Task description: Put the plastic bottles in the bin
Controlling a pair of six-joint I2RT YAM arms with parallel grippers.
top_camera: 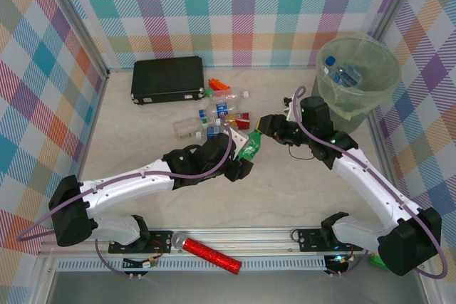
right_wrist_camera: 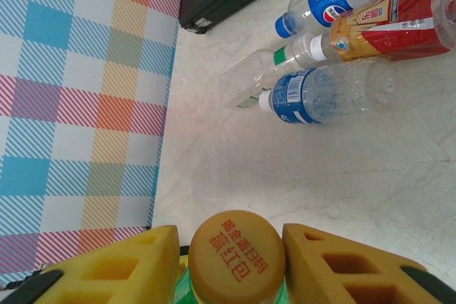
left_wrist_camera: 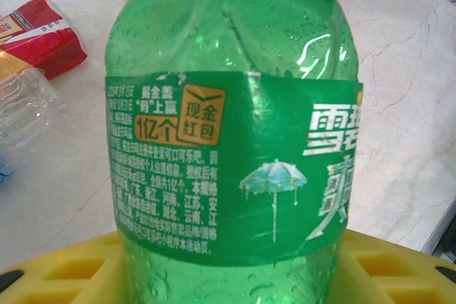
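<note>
While a blue-labelled bottle (top_camera: 343, 74) lies in the bin (top_camera: 388, 83) at far right, a pile (top_camera: 214, 115) waits mid-table, and the green bottle (top_camera: 251, 150) hangs clamped in the left gripper (top_camera: 242, 163), the right gripper (top_camera: 262, 130) narrowly flanking its cap (right_wrist_camera: 236, 255), grip uncertain.
</note>
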